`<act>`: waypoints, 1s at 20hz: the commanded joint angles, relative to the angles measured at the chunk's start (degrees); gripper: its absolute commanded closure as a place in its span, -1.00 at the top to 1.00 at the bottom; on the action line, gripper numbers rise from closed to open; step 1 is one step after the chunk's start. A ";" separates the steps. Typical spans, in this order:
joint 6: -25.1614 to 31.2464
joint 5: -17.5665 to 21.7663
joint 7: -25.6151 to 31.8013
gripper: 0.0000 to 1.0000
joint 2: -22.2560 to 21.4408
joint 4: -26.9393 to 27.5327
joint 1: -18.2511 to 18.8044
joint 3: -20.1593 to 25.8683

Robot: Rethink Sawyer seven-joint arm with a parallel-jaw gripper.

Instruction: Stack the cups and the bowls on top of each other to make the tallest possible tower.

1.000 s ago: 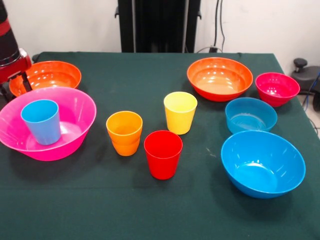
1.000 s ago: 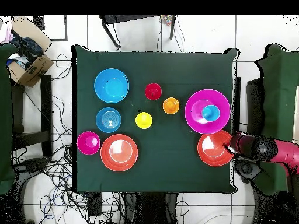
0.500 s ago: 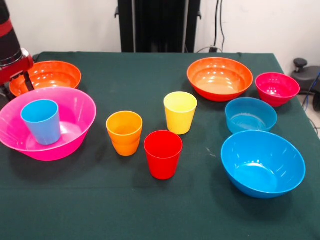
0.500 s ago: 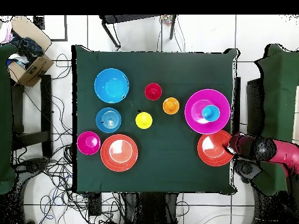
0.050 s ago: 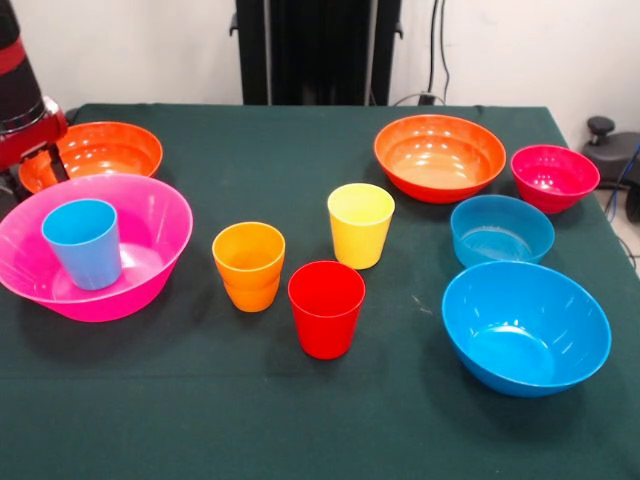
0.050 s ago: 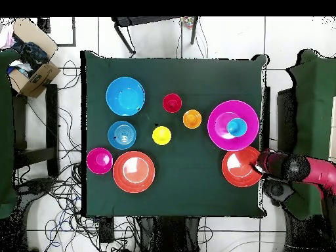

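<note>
Front view, arm [image 5: 22, 90]: a red and black arm is seen at the left edge, over the left rim of the left orange-red bowl.
Jaws: the gripper [image 5: 28, 172] is cut off by the left edge and partly hidden behind the pink bowl; whether the jaws are spread or closed cannot be told.
Left orange-red bowl [image 5: 95, 150]: set upright at the far left of the bench, just behind the pink bowl.
Pink bowl [image 5: 150, 225]: placed at the left, with the light blue cup [image 5: 84, 243] standing upright inside it.
Orange cup [image 5: 248, 265]: found upright on the cloth, just right of the pink bowl.
Red cup [image 5: 326, 308]: set upright, the cup nearest the front edge, just beside the orange cup.
Yellow cup [image 5: 360, 224]: placed upright behind the red cup, near the middle of the bench.
Right orange-red bowl [image 5: 440, 156]: seen at the far side, right of centre.
Small blue bowl [image 5: 501, 230]: placed between the right orange-red bowl and the large blue bowl.
Large blue bowl [image 5: 526, 327]: seen at the front right.
Magenta bowl [image 5: 554, 177]: placed near the right edge, just beside the right orange-red bowl.
Bench [image 5: 300, 420]: covered by a dark green cloth.
Tower: no piece is stacked except the light blue cup in the pink bowl.
Overhead view: the arm [image 6: 298, 168] is seen reaching in from the right edge, its tip at the rim of the orange-red bowl [image 6: 239, 168] beside the pink bowl [image 6: 220, 118].
</note>
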State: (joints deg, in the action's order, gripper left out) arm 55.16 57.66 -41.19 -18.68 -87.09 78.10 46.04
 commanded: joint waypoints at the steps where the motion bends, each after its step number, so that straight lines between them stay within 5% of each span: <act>1: -3.49 1.15 12.11 1.00 2.30 0.14 -2.57 -1.40; 14: -3.30 1.30 13.94 1.00 4.51 1.19 -2.07 -1.61; 15: -3.24 0.94 14.06 -1.00 4.78 1.21 -1.84 -1.47; 20: -3.73 -0.13 14.88 -1.00 4.52 -0.03 -1.09 -0.86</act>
State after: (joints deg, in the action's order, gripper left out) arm 55.22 54.85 -41.18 -17.88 -87.07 78.17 46.50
